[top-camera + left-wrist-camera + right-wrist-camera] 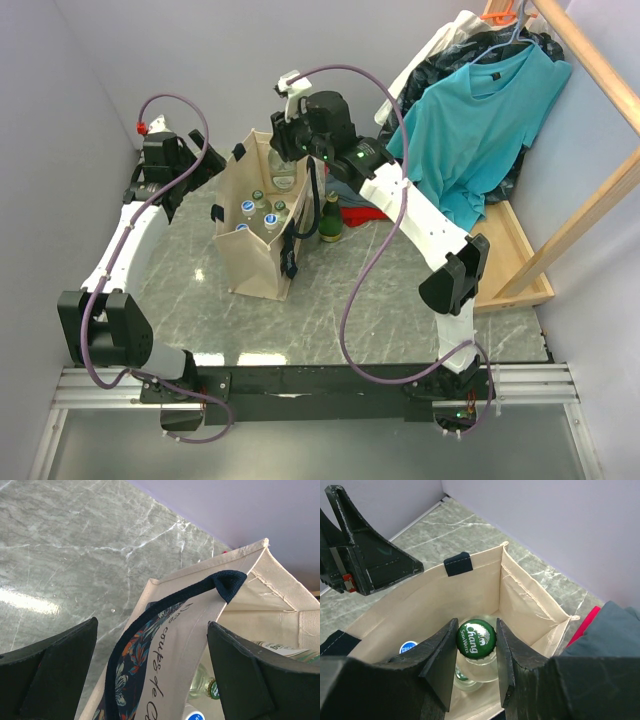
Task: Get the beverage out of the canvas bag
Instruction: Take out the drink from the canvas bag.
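Note:
The beige canvas bag stands upright at mid-table with several capped bottles inside. My right gripper is shut on the green "Chang" cap of a clear glass beverage bottle, which hangs inside the bag. Below it in the bag are a second green-capped bottle and a blue cap. My left gripper is open. Its fingers are in the air just left of the bag.
A dark green bottle stands on the table just right of the bag, beside a red object. A teal T-shirt hangs on a wooden rack at the right. Walls close the back and left.

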Controlling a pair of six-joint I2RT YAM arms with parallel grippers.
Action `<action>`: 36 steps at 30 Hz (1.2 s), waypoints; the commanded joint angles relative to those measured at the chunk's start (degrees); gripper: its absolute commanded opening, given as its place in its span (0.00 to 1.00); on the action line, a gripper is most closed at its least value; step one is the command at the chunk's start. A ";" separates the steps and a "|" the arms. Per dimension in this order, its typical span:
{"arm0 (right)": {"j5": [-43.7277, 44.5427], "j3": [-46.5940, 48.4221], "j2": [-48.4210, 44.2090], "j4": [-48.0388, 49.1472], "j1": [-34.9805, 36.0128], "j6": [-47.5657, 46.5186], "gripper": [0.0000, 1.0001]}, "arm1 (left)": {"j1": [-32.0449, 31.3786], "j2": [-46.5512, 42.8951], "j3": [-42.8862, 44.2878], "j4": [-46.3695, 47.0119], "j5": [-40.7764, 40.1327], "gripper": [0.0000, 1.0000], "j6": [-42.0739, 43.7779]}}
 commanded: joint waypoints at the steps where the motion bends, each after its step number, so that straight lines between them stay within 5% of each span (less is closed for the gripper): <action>1: 0.06 4.33 -8.49 11.32 0.45 -1.05 0.00 | -0.27 -1.81 -0.16 1.19 -0.03 0.96 -0.18; 36: 10.69 -1.56 -18.68 12.28 0.71 -8.78 0.00 | -0.27 -2.17 -0.60 1.63 -0.29 0.96 -0.36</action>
